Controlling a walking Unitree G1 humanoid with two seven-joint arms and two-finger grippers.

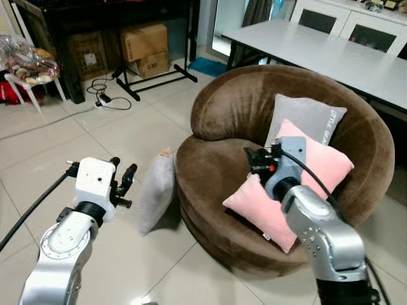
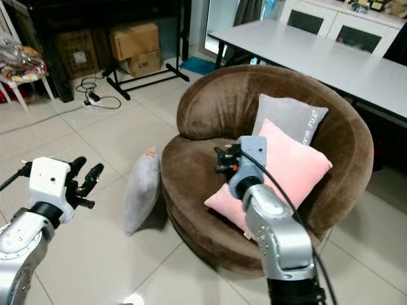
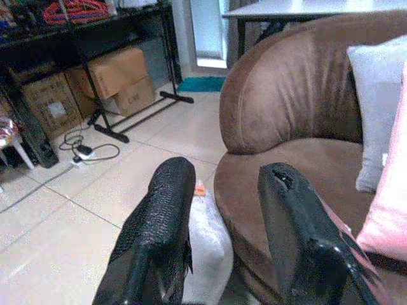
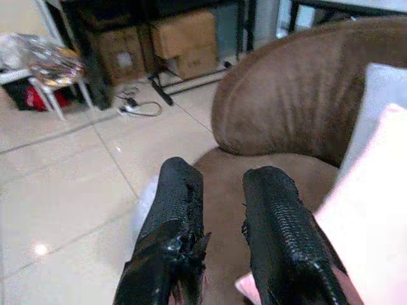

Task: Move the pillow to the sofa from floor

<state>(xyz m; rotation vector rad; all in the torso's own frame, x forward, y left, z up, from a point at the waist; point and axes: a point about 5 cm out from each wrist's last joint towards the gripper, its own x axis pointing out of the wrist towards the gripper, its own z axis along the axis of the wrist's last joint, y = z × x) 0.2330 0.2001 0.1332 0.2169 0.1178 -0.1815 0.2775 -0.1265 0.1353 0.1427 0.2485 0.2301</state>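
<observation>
One grey floor pillow (image 1: 156, 190) stands on end against my sofa (image 1: 216, 159), which carries two cushions; both hands (image 1: 126, 184) (image 1: 256, 160) released.

Right gripper (image 4: 219, 210): two black fingers with a narrow gap between them, nothing held, hovering over the brown sofa (image 4: 286, 108) seat. Pink pillow (image 4: 375, 210) beside the fingers; grey pillow (image 4: 381, 108) behind it, against the backrest. Far across the tiled floor (image 4: 57, 190): cardboard boxes (image 4: 184, 38), a power strip with cable (image 4: 137, 105) (coiled), a white stool (image 4: 44, 82).
</observation>
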